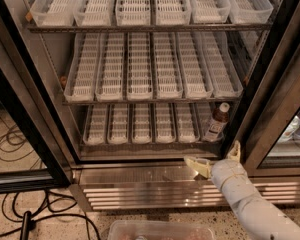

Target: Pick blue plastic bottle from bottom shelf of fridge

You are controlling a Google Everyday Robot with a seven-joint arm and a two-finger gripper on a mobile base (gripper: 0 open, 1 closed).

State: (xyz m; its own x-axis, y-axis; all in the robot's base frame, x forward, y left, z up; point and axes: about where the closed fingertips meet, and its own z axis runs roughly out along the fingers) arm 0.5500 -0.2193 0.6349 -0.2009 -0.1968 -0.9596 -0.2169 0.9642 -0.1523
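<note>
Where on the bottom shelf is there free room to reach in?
Every lane tray left of the bottle on the bottom shelf is bare. It is tight only at the right end, where the bottle stands. The open tool hangs just below it, outside.

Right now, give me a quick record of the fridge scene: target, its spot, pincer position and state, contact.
target: blue plastic bottle, upright, white cap, dark liquid
spot: right end of the bottom shelf of the fridge
tool: pincer, open, low in front of the steel base, below the bottle
contact: none, bottle not gripped
</note>
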